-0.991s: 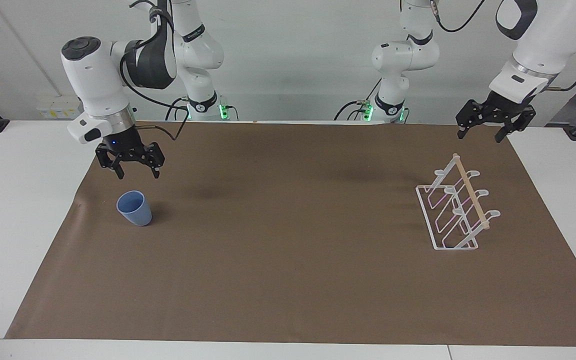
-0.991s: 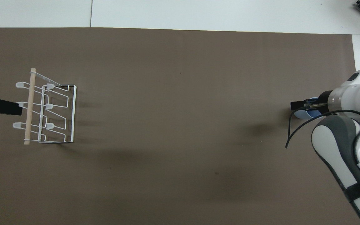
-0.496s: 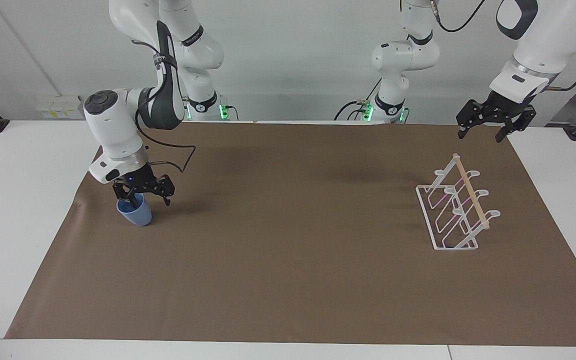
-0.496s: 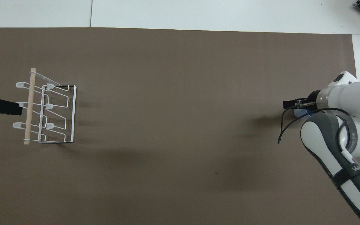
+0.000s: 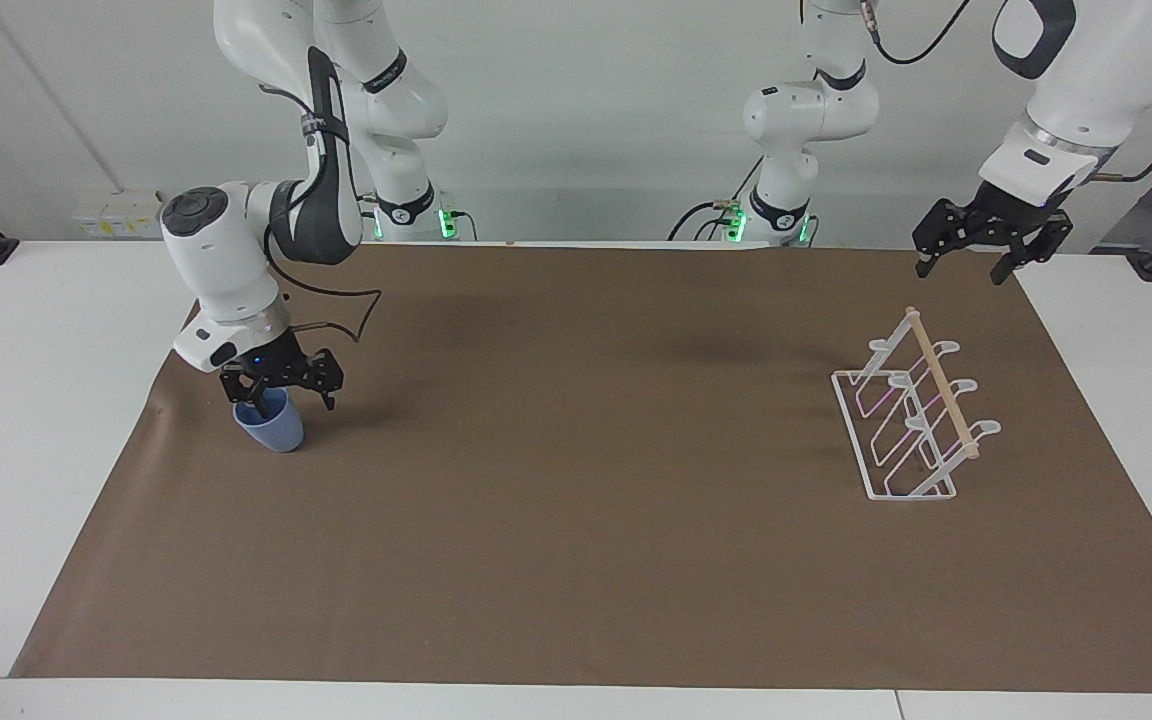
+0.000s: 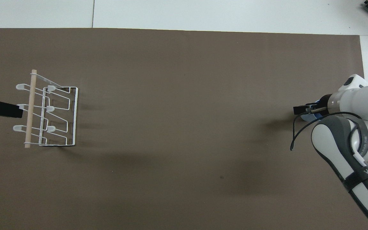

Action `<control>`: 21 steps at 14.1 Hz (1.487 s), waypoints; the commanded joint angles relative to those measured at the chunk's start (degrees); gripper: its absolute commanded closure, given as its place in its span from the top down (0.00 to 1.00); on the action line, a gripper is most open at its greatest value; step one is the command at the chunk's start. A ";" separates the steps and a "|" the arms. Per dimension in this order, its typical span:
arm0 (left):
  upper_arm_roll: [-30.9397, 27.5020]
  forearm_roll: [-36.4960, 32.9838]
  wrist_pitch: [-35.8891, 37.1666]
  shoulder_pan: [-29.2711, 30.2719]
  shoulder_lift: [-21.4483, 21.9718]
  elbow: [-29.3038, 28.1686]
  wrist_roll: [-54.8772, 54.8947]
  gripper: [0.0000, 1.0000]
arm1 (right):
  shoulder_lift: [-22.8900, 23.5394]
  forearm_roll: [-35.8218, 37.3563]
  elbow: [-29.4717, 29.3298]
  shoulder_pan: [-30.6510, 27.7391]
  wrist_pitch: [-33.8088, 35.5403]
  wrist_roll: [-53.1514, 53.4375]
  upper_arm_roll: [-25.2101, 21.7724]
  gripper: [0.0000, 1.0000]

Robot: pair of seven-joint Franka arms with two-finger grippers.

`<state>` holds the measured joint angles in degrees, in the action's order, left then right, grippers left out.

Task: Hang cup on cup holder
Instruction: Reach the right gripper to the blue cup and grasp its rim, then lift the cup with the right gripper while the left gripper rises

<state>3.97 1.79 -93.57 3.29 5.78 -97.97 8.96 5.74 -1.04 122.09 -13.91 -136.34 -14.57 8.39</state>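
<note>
Right gripper [image 5: 292, 397] is spreading wide open astride the cup's [image 5: 272, 427] rim, one finger dipping inside, having dropped from above it a second ago, the cup sitting well apart from the cup holder [image 5: 911, 410], where the open left gripper [image 5: 964, 264] is waiting overhead.

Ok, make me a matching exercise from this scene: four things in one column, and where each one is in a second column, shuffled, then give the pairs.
Things
1. cup
2. cup holder
3. right end effector
4. left end effector

Places
A. raised above the table edge, near the cup holder
B. down at the cup's rim, one fingertip inside it
C. upright on the brown mat, toward the right arm's end
D. on the brown mat, toward the left arm's end

Pairs: 1-C, 2-D, 3-B, 4-A
</note>
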 commanded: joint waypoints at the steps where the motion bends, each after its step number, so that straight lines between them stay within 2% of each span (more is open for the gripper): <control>1: -0.36 0.58 -1.53 -0.39 1.95 -2.49 -0.34 1.00 | -0.82 -0.37 1.49 -1.20 -1.56 -1.95 0.40 1.00; 2: -0.36 0.58 -1.62 -0.39 1.86 -2.49 -0.43 1.00 | -0.82 -0.37 1.49 -1.20 -1.56 -1.95 0.40 0.94; 6: -0.36 0.58 -1.53 -0.39 1.95 -2.49 -0.43 1.00 | -0.82 -0.37 1.75 -1.20 -1.65 -1.95 0.40 0.86; 9: -0.36 0.58 -1.70 -0.39 1.95 -2.49 -0.43 1.00 | -0.29 -0.37 2.36 -1.20 -1.74 -1.86 0.40 0.85; 11: -0.36 0.58 -1.70 -0.39 1.86 -2.57 -0.43 1.00 | -0.20 -0.37 4.11 -1.29 -4.79 -2.04 0.40 0.85; 14: -0.36 0.58 -1.70 -0.39 1.95 -2.57 -0.43 1.00 | 0.50 -0.37 4.39 -1.47 -5.69 -2.04 0.40 0.83; 16: -0.36 0.58 -1.70 -0.39 1.95 -2.57 -0.43 1.00 | 0.50 -0.37 4.30 -1.47 -5.69 -1.95 0.40 0.74; 21: -0.28 0.58 -1.70 -0.39 1.69 -1.87 -0.78 1.00 | 0.50 -0.37 4.39 -2.08 -5.52 -1.77 0.40 0.22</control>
<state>3.97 1.79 -93.72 3.29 5.83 -98.02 8.86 6.16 -1.03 125.98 -14.87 -140.76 -15.14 8.35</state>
